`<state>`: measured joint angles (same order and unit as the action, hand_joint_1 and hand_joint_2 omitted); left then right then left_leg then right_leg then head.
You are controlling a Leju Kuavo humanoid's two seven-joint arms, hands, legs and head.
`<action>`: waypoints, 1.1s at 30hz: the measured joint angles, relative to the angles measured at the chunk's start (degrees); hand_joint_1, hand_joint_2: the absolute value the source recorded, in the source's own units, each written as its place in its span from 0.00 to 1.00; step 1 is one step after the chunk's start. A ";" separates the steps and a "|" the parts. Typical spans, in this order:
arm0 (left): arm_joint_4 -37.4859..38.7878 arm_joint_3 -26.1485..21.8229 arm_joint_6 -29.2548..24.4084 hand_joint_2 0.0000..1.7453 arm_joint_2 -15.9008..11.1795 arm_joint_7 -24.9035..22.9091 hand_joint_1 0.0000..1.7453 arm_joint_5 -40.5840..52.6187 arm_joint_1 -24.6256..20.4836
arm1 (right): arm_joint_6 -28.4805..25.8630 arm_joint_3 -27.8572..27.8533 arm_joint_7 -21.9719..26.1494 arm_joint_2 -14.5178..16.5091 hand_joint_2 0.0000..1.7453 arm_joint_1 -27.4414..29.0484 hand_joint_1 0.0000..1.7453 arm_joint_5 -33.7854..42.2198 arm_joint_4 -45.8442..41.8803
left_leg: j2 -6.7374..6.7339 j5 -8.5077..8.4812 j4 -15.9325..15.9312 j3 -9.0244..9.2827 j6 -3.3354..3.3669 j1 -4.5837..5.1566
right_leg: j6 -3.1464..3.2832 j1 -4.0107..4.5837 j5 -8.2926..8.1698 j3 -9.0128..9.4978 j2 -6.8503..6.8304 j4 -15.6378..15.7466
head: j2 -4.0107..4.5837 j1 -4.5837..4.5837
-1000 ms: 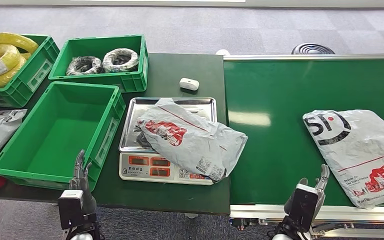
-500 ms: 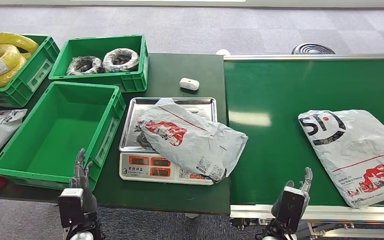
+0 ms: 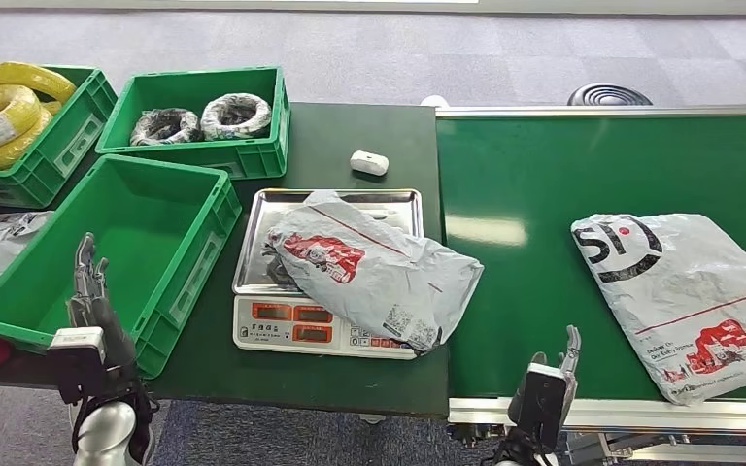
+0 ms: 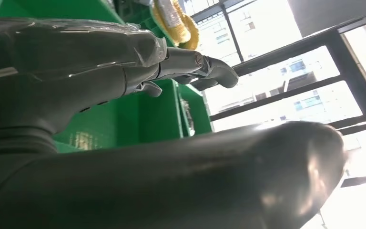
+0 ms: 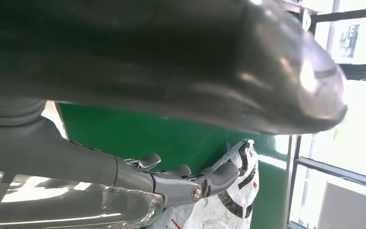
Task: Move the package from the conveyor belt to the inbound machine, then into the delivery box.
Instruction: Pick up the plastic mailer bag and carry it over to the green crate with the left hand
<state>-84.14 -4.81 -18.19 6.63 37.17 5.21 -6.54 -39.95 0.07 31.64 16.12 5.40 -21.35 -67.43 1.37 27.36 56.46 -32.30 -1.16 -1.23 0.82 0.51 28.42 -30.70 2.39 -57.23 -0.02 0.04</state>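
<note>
A grey poly mailer package (image 3: pixel 374 270) with red print lies crumpled across the steel-topped weighing scale (image 3: pixel 322 313), overhanging its 4 o'clock corner. At 9 o'clock of the scale stands an empty green crate (image 3: pixel 192 254). A second grey package (image 3: pixel 690 291) lies flat on the green conveyor belt (image 3: pixel 544 194).

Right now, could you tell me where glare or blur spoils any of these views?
Head view: sharp, with a pale reflection on the conveyor belt. Left wrist view: the windows blow out white behind the left hand, whose thumb is a blurred mass. Right wrist view: bright windows too, the thumb soft, the right hand clearer.
</note>
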 joint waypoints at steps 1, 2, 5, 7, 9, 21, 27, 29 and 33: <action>-0.13 0.03 0.55 0.00 -0.31 -0.27 0.00 0.09 -0.94 | 0.00 0.03 0.28 0.08 0.00 -0.29 0.00 -0.07 0.53 | 0.01 -0.01 0.00 -0.01 0.02 0.01 | 0.00 -0.01 0.00 -0.01 -0.02 0.00 | 0.00 0.00; -0.20 0.20 1.25 0.00 -0.69 -0.85 0.00 0.12 -2.17 | 0.00 0.10 0.59 0.15 0.00 -0.63 0.00 0.05 1.09 | 0.04 -0.03 0.01 -0.01 0.04 0.01 | -0.01 -0.01 -0.01 -0.02 -0.05 0.00 | 0.00 0.00; 0.04 1.32 3.32 0.00 -2.06 -3.71 0.00 0.25 -6.89 | -0.01 0.82 0.92 0.09 0.00 -1.81 0.00 1.25 2.48 | 0.12 -0.10 0.01 -0.03 0.08 0.01 | -0.03 -0.02 -0.04 0.00 -0.13 0.00 | 0.00 -0.01; 0.41 2.48 4.57 0.00 -2.79 -5.46 0.00 0.81 -9.84 | -0.01 1.58 0.52 -0.12 0.00 -2.62 0.00 1.89 3.15 | 0.13 -0.14 0.01 -0.02 0.08 0.01 | -0.04 -0.01 -0.07 0.00 -0.13 0.00 | 0.00 -0.01; 0.94 4.13 6.18 0.00 -3.15 -6.98 0.00 2.14 -12.07 | 0.00 2.25 -0.15 -0.31 0.00 -3.31 0.00 2.15 3.74 | 0.16 -0.16 0.02 -0.03 0.08 0.01 | -0.04 -0.02 -0.07 -0.03 -0.15 0.00 | 0.00 -0.02; 9.57 21.13 7.79 0.00 -1.81 -13.11 0.00 12.16 -21.75 | -0.02 4.33 -1.77 -0.75 0.00 -6.56 0.00 2.11 6.80 | 0.23 -0.16 0.04 -0.20 0.09 0.12 | -0.06 -0.16 -0.07 -0.16 -0.23 0.00 | 0.00 -0.01; 15.19 26.32 7.17 0.00 -1.02 -15.48 0.00 18.49 -23.38 | -0.02 4.75 -1.80 -1.16 0.00 -6.70 0.00 2.45 7.53 | 0.22 -0.16 0.04 -0.21 0.09 0.12 | -0.06 -0.15 -0.07 -0.17 -0.23 0.00 | 0.01 -0.01; 17.46 27.76 7.12 0.00 -0.73 -15.66 0.00 20.03 -23.73 | -0.02 4.90 -1.80 -1.27 0.00 -6.79 0.00 2.60 7.76 | 0.22 -0.16 0.04 -0.21 0.09 0.12 | -0.06 -0.15 -0.07 -0.17 -0.23 0.00 | 0.00 -0.01; 21.77 30.04 6.14 0.00 0.08 -15.77 0.00 22.74 -24.11 | -0.02 5.46 -1.80 -1.35 0.00 -6.87 0.00 2.79 8.10 | 0.22 -0.16 0.04 -0.22 0.09 0.12 | -0.06 -0.16 -0.07 -0.17 -0.23 0.00 | 0.00 -0.01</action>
<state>-62.37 25.23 -12.04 6.71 21.40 27.95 -30.65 -39.98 5.52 29.83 14.78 -1.47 -18.56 -59.33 1.59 27.20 56.50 -32.51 -1.07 -1.11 0.76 0.36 28.35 -30.87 2.16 -57.23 -0.02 0.04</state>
